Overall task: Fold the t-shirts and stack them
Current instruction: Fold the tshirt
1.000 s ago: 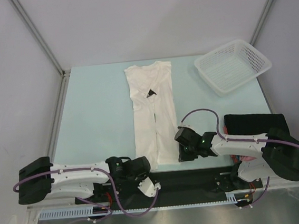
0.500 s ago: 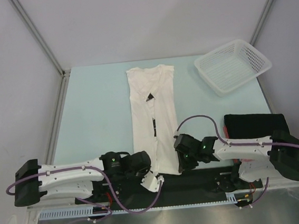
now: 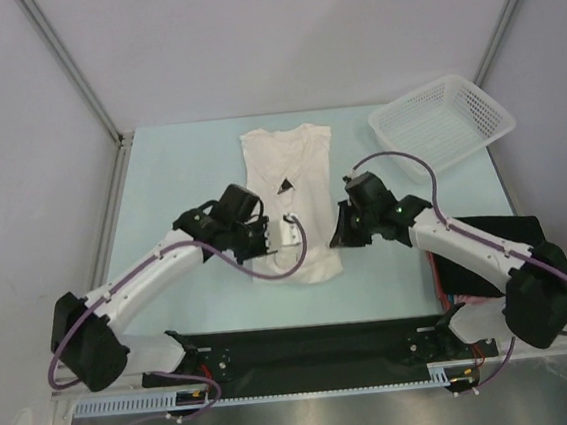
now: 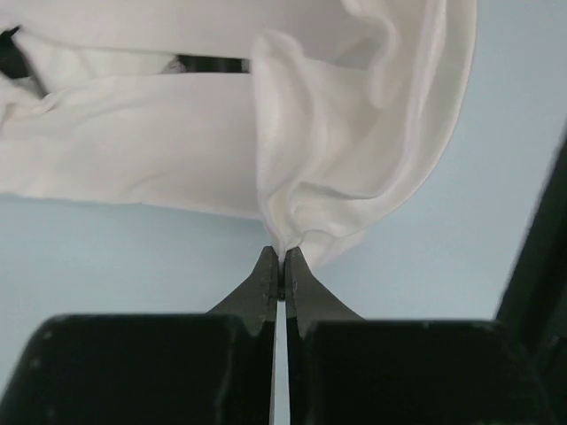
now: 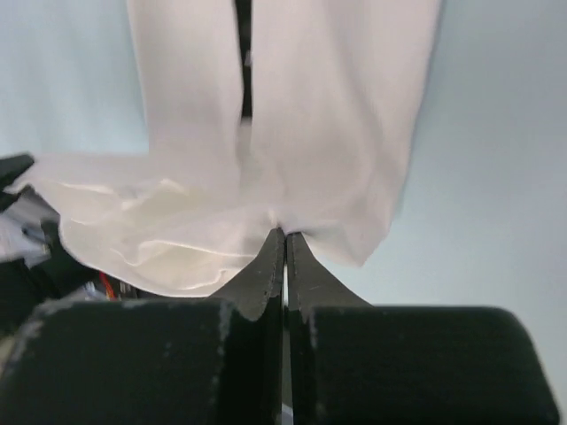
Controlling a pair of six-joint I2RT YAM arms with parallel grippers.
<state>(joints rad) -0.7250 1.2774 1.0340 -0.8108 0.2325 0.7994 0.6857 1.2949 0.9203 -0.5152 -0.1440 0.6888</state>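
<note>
A robotics lab test cell is shown. A pale blue table (image 3: 180,182) is enclosed by plain grey-white panels (image 3: 276,32), which are framed by aluminium struts (image 3: 71,67) at 10 and 2 o'clock. Two white robot arms, the left arm (image 3: 149,271) at 7 o'clock and the right arm (image 3: 468,245) at 5 o'clock, are bolted to a black base plate (image 3: 306,343) at 6 o'clock. Purple cables (image 3: 391,155) are looped over them, and a slotted cable duct (image 3: 131,401) is run along the near edge. A white t-shirt (image 3: 303,155) is gripped by both arms at the centre, and a white mesh basket (image 3: 474,106) is set at 1 o'clock
</note>
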